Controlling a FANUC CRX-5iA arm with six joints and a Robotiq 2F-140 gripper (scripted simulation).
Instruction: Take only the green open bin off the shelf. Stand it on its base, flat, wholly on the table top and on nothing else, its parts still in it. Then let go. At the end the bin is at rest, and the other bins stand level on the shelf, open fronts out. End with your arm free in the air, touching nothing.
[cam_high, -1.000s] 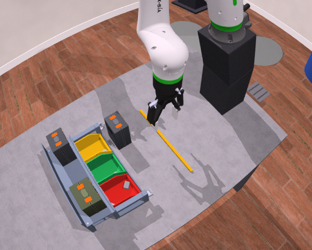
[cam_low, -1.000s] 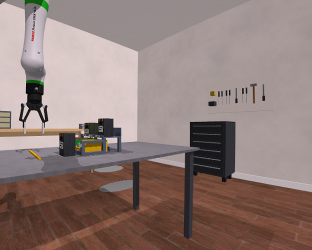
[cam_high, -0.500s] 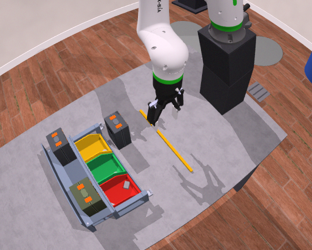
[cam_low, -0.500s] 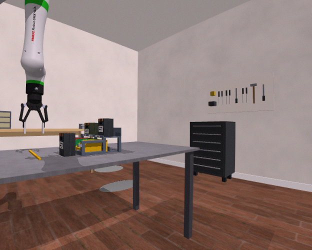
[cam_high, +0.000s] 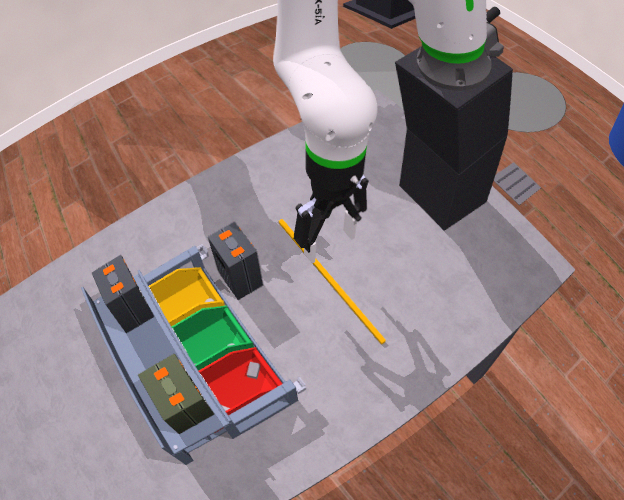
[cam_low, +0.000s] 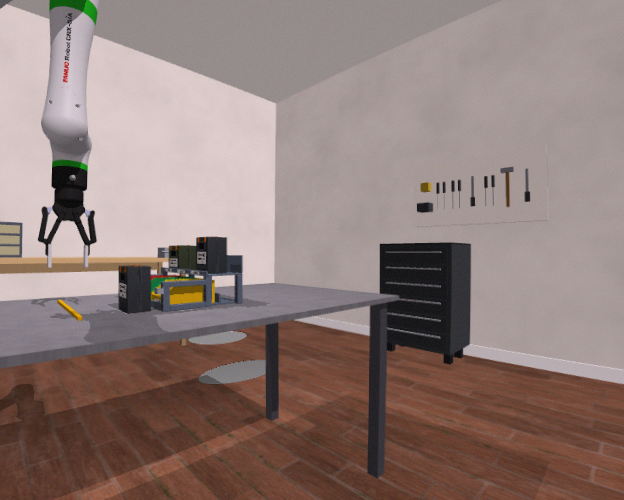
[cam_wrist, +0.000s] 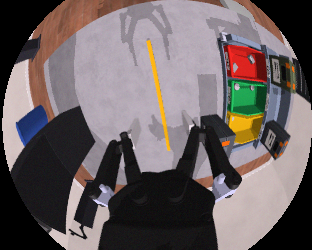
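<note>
The pincer was a bit over half open, with nothing between its fingers, and it hung above the table, apart from the bins. In the top view it was right of the shelf and on its far side. The green bin sat on the shelf's lower level, between the yellow bin on the far side and the red bin on the near side. Small pale parts lay inside the green bin, and a grey block showed in the red one. On the upper level, left of the bins, stood a dark case at the far end and an olive case at the near end. A second dark case stood upright on the table, just right of the shelf's far end. The yellow bar lay flat on the table, well apart from the shelf, slanting from far left to near right, its far end near the spot below the pincer.
</note>
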